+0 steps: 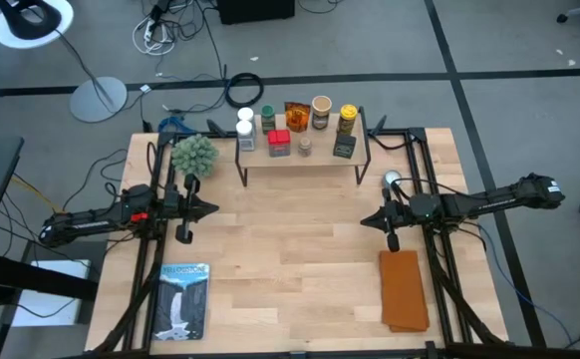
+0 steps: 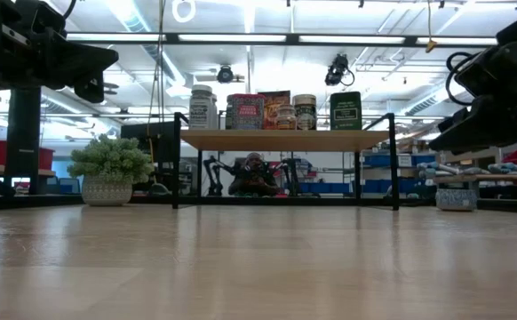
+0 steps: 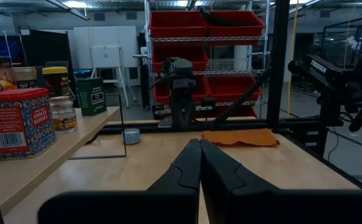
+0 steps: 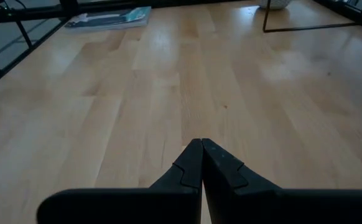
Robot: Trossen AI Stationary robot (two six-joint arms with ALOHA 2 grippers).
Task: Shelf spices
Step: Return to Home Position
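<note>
Between the two grippers lies the broad light-wood tabletop [image 1: 290,259]. Farther back than both, centred on the gap between them, the low light-wood shelf on thin black metal legs [image 1: 305,160] carries the small spice jars and tins [image 1: 295,125]. The left gripper [image 1: 213,208] and right gripper [image 1: 363,220] face each other, each clenched, fingertips touching.

The shelf [image 1: 300,158] is pale wood on black legs. The tin [image 3: 20,121] is red with blue patterned bands and a white label. The box [image 3: 94,94] appears dark green, possibly black. The jar [image 1: 347,120] has a yellow cap. The cloth [image 1: 404,289], near right, is rust orange. The plant [image 1: 193,153], far left, is green.
</note>
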